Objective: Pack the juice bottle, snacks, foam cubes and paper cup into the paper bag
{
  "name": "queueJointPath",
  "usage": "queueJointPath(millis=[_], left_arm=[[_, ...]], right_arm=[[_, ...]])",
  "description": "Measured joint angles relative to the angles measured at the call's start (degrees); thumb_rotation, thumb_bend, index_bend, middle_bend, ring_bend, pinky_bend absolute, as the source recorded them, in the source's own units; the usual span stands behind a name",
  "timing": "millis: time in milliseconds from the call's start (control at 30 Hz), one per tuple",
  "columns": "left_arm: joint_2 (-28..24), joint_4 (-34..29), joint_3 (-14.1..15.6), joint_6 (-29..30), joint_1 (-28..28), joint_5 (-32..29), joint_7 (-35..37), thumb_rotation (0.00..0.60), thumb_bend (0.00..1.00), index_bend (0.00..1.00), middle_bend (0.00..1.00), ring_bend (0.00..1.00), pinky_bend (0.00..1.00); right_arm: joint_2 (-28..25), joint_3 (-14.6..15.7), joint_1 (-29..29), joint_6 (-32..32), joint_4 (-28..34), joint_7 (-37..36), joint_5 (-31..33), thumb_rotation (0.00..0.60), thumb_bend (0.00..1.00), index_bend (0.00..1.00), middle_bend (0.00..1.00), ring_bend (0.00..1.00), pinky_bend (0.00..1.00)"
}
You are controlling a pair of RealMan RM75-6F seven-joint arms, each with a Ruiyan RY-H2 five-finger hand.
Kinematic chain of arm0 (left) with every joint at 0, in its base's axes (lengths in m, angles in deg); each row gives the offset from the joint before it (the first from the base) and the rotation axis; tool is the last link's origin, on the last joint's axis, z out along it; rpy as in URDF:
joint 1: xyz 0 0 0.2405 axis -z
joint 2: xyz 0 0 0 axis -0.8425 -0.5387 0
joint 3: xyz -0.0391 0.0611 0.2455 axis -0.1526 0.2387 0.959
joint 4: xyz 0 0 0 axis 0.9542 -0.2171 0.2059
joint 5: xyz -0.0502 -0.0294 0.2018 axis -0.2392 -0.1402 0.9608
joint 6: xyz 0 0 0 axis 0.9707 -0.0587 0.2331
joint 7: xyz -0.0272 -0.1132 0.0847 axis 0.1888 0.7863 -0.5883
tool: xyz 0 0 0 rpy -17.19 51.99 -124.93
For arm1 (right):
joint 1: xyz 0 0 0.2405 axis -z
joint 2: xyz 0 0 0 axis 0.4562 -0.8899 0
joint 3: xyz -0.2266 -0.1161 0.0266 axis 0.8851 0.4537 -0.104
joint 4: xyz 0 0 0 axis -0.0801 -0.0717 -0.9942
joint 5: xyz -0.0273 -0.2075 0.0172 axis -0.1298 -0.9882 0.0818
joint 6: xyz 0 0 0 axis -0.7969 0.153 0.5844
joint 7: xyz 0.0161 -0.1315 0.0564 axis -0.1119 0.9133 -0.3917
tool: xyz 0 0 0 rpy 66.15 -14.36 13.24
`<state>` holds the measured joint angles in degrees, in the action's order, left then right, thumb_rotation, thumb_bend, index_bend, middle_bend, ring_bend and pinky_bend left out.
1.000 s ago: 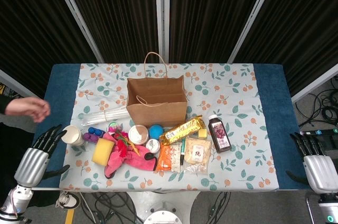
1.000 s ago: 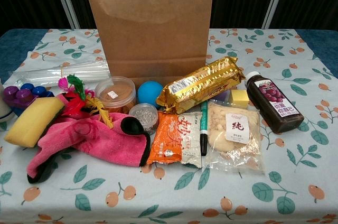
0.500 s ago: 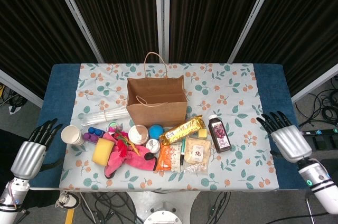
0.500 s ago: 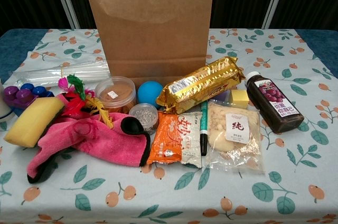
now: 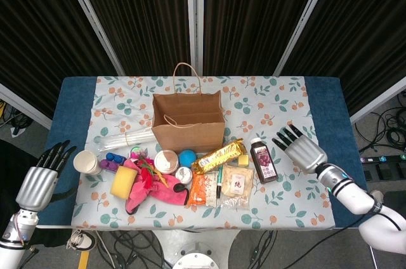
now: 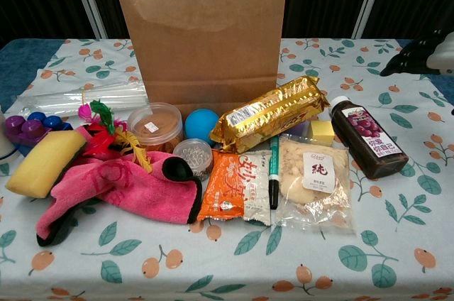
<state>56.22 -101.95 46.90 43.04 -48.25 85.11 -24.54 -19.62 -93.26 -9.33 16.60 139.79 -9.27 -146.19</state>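
The brown paper bag (image 5: 188, 120) (image 6: 203, 31) stands open and upright at mid-table. In front of it lie the dark juice bottle (image 5: 262, 161) (image 6: 367, 136), a gold snack pack (image 5: 219, 155) (image 6: 271, 113), an orange snack pouch (image 5: 197, 190) (image 6: 232, 187), a clear snack pouch (image 5: 236, 186) (image 6: 314, 182), a yellow foam block (image 5: 123, 182) (image 6: 44, 162) and a small yellow cube (image 6: 321, 131). A paper cup (image 5: 87, 162) stands at the left. My right hand (image 5: 300, 150) (image 6: 420, 55) hovers open just right of the bottle, fingers spread. My left hand (image 5: 41, 177) is open off the table's left edge.
A pink cloth (image 5: 151, 188) (image 6: 120, 189), a blue ball (image 5: 186, 157) (image 6: 201, 123), a round lidded tub (image 5: 166, 161) (image 6: 155, 125), a green pen (image 6: 274, 170), purple toys (image 5: 112, 161) and clear tubes (image 5: 127, 136) crowd the front left. Cables (image 5: 387, 129) lie on the floor at the right.
My right hand has swung in from the table's right edge to beside the juice bottle. The left hand stayed low at the left. A person's hand seen earlier at the left is gone.
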Motion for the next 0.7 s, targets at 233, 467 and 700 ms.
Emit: queueJointPath(millis=[233,467,700], left_arm=[[-0.04,0.19,-0.25,-0.59,0.33,-0.64,0.57,0.600,0.09,0.13,0.10,0.06,0.16],[-0.12,1.25,-0.11,-0.72,0.22,-1.10,2.21,0.600,0.09,0.13,0.10,0.06,0.16],[-0.33,2.11,-0.41,-0.42,0.03,-1.77,4.02,0.600,0.09,0.13,0.10,0.06,0.16]], right_arm=[[5.62,-0.05,-4.20,-4.10,-3.40,5.36,3.88,0.600,0.21,0.00,0.00,0.00,0.00],[9.42,-0.32,-7.42,-6.75,-6.48,9.79,8.75,0.600,0.21,0.00,0.00,0.00,0.00],[11.70,0.37,-10.40,-8.41,-7.36,13.78,12.91,0.600,0.22,0.00,0.00,0.00,0.00]])
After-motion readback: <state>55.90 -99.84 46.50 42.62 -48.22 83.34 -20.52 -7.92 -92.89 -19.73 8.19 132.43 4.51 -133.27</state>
